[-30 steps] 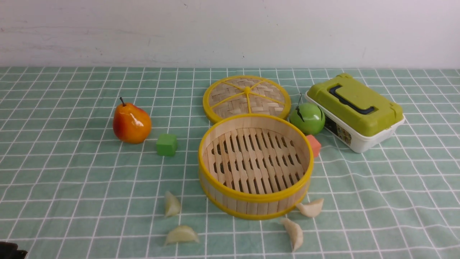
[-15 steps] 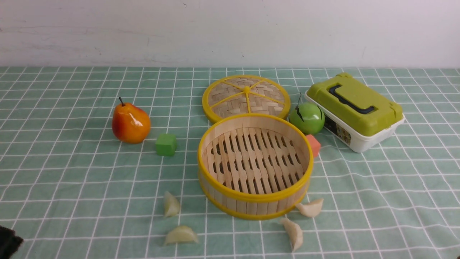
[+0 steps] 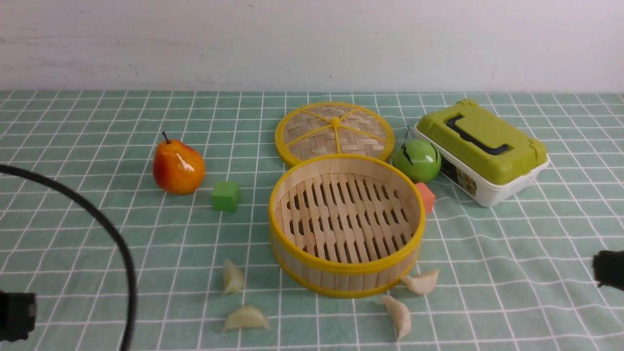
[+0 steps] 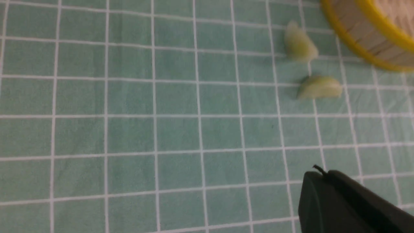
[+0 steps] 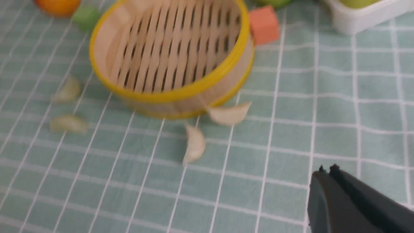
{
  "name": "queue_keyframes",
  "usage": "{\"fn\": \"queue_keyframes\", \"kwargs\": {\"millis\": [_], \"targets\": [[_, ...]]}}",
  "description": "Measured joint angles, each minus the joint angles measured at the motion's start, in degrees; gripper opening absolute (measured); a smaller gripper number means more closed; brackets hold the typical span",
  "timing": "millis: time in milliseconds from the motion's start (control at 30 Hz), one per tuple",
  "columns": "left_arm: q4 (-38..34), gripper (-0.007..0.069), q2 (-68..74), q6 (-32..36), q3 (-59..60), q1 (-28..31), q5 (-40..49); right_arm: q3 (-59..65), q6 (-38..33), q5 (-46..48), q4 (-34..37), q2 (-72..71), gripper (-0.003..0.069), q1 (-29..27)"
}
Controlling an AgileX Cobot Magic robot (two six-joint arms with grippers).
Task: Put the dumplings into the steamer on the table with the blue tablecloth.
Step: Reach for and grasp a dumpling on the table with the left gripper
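Left wrist view: the left gripper (image 4: 323,174) hangs over the blue tablecloth (image 4: 129,136), fingers pressed together and holding nothing. Two dumplings (image 4: 318,88) lie on the cloth beyond it, near the steamer (image 4: 365,42).

Right wrist view: the right gripper (image 5: 327,171) is likewise closed and empty. Two further dumplings lie ahead, one right beside the steamer's base.

Front view: all four dumplings rest on the cloth outside the steamer, two at its near left and two at its near right. Only the slatted floor shows inside the basket. The woven lid (image 3: 334,131) lies flat behind it. At far right, a green-lidded box (image 3: 480,146) is closed, its contents hidden. An apple (image 3: 417,160) and an orange cube (image 3: 426,196) sit between steamer and box.
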Motion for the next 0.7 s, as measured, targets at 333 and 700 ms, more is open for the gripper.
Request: {"fn": "queue_keyframes", "kwargs": {"millis": [333,700], "targets": [[14.5,0.0166,26.9,-15.2,-10.0,-18.9,-4.2,-7.2,-1.9,8.4,-6.4,12.4,-0.0011,17.9],[12.2,0.0598,52.0,-18.4,-23.2,-19.4,-12.4,-7.4,-1.9,8.5,-8.6,10.9,-0.0005,18.2]]}}
